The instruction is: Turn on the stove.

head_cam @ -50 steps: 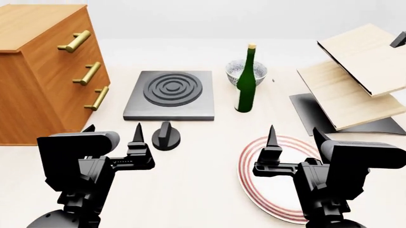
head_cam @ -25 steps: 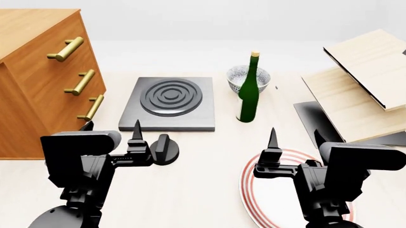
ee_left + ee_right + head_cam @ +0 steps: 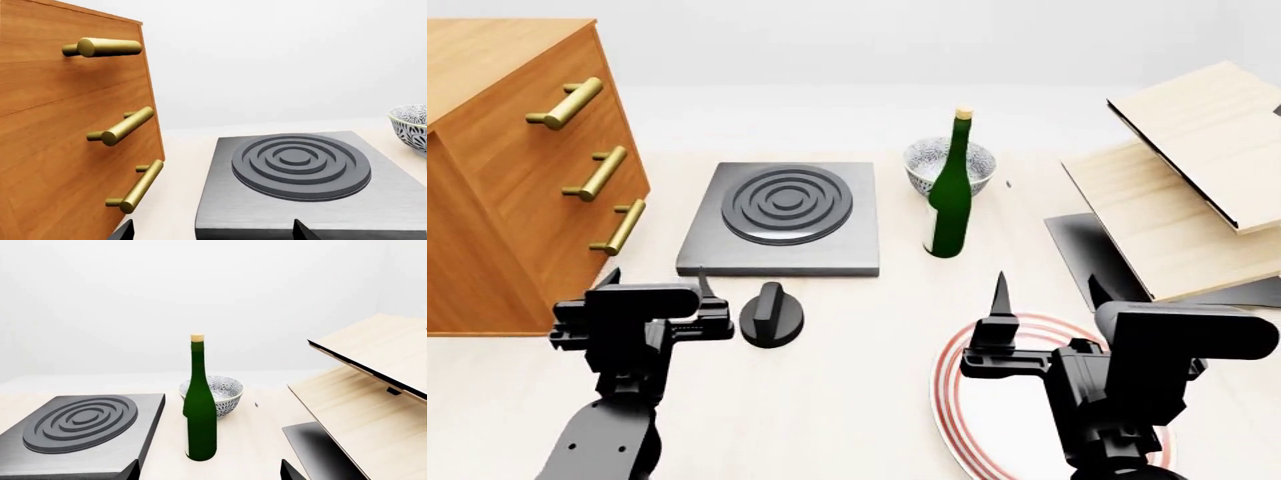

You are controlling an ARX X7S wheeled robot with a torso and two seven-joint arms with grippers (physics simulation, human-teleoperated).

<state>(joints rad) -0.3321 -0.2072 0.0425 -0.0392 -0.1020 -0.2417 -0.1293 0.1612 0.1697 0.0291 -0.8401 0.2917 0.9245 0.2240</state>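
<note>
The stove (image 3: pixel 781 215) is a flat dark-grey slab with raised burner rings, on the table ahead and left of centre. Its black round-based knob (image 3: pixel 770 315) stands apart, just in front of the slab. My left gripper (image 3: pixel 657 285) is open and empty, low over the table just left of the knob and not touching it. In the left wrist view the stove (image 3: pixel 293 180) fills the lower right, the left gripper (image 3: pixel 212 232) shows only its fingertips, and the knob is out of view. My right gripper (image 3: pixel 1045 290) is open and empty above a plate. The right wrist view shows that gripper (image 3: pixel 209 472) and the stove (image 3: pixel 80 432).
A wooden drawer chest (image 3: pixel 507 170) with brass handles stands left of the stove. A green bottle (image 3: pixel 950 190) and a patterned bowl (image 3: pixel 941 165) stand right of it. A red-rimmed plate (image 3: pixel 961 400) lies under my right gripper. A wooden shelf rack (image 3: pixel 1188 190) is at the right.
My left arm has dropped lower and drawn back a little, its gripper now beside the knob's left. The right arm has hardly moved. Earlier the head view shifted slightly.
</note>
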